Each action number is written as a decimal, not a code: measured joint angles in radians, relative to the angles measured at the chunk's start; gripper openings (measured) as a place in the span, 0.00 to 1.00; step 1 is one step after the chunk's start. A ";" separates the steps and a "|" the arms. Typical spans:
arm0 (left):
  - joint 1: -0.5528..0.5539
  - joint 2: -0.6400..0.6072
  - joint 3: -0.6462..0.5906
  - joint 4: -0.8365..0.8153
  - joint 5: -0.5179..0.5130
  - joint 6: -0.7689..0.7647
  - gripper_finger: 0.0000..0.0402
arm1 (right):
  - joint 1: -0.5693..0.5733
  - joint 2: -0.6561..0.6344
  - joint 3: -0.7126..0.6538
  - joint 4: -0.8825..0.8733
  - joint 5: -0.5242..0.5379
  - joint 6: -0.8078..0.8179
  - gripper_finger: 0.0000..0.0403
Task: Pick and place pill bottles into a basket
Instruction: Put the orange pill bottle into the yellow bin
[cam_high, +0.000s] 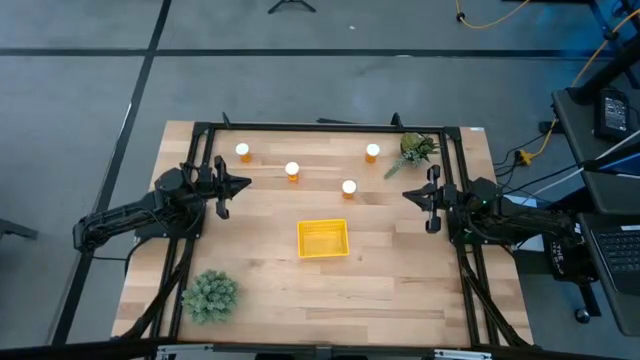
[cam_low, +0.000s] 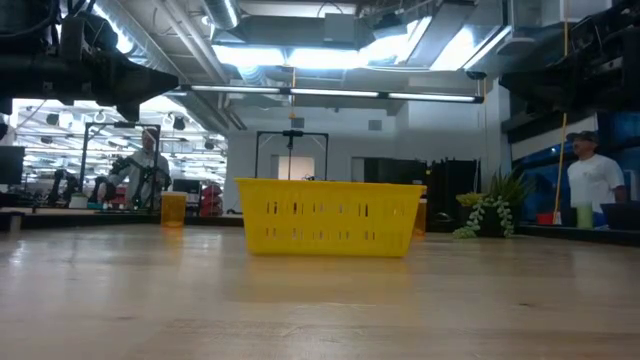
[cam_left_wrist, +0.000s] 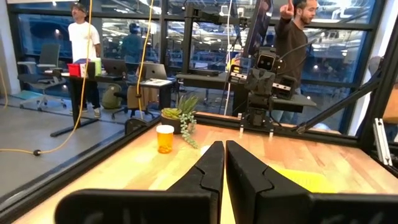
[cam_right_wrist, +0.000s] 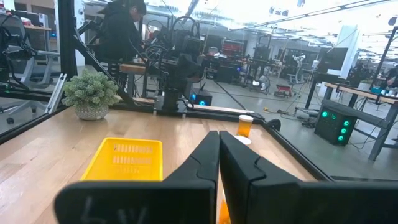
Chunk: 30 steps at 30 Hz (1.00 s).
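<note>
I see my left gripper (cam_high: 243, 184) closed on nothing at the table's left edge, and my right gripper (cam_high: 408, 194) closed and empty at the right edge. The yellow basket (cam_high: 323, 239) lies between them, nearer to me, with nothing inside. Four pill bottles (cam_high: 292, 171) stand beyond it in the high view. The low view shows only one clearly; the basket partly hides another.

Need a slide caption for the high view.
Four pill bottles stand beyond the empty yellow basket; left hand and right hand wait shut at the sides.
</note>
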<state>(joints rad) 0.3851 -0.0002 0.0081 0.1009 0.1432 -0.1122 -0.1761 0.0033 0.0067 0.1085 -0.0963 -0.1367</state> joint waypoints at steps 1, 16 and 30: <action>0.000 0.000 0.000 0.000 0.000 0.009 0.03 | 0.000 0.000 0.000 0.000 0.000 0.000 0.04; 0.000 0.011 0.000 -0.065 -0.003 0.210 0.02 | 0.000 0.000 0.000 0.014 0.000 -0.025 0.04; 0.000 0.026 0.000 -0.062 0.022 0.064 0.01 | -0.001 0.001 0.000 0.032 0.222 0.106 0.04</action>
<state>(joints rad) 0.3851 0.0254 0.0082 0.0386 0.1654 -0.0480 -0.1767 0.0042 0.0068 0.1405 0.1257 -0.0306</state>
